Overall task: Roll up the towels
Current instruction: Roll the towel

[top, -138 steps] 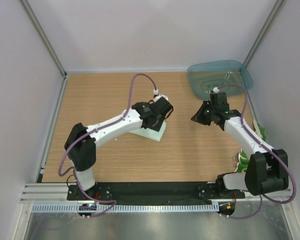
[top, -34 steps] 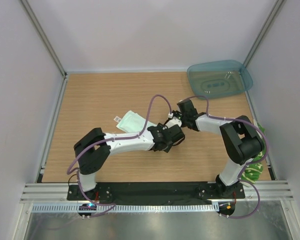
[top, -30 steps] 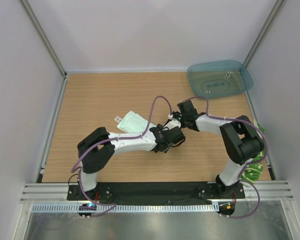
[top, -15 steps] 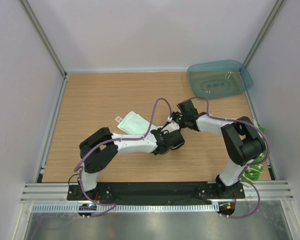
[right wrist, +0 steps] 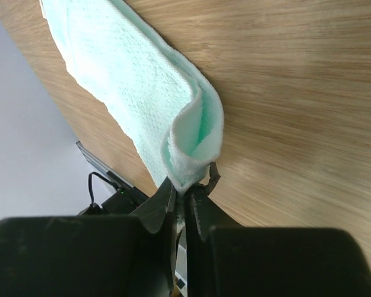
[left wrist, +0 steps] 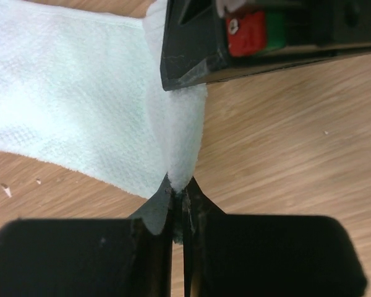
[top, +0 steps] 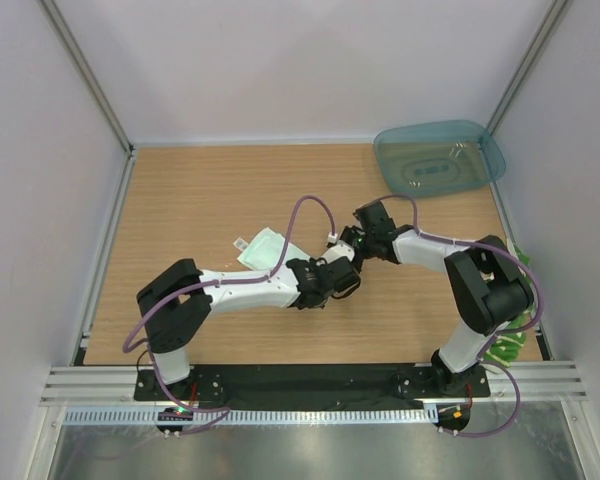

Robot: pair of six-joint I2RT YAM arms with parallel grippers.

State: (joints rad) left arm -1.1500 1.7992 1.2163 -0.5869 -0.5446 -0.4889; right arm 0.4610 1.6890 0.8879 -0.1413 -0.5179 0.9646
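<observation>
The pale mint-white towel (top: pixel 263 247) lies on the wooden table (top: pixel 180 200), its right part hidden under my left arm. In the left wrist view the towel (left wrist: pixel 80 105) spreads to the upper left, and my left gripper (left wrist: pixel 178 189) is shut on its bunched edge. My left gripper (top: pixel 335 265) and right gripper (top: pixel 358 240) meet at the same end of the cloth. The right gripper (right wrist: pixel 187 189) is shut on the folded-over end of the towel (right wrist: pixel 130 80), which curls into a loop just above the fingers. Green bits of a second towel (top: pixel 521 262) peek out behind the right arm.
A translucent teal tray (top: pixel 440 158) stands at the back right corner. The right gripper's black body (left wrist: pixel 260 37) with a red and green part sits close in front of the left wrist camera. White walls and metal posts enclose the table.
My left gripper has gone from open to shut on the towel's edge. The left arm has drawn slightly nearer. The right gripper stayed shut.
</observation>
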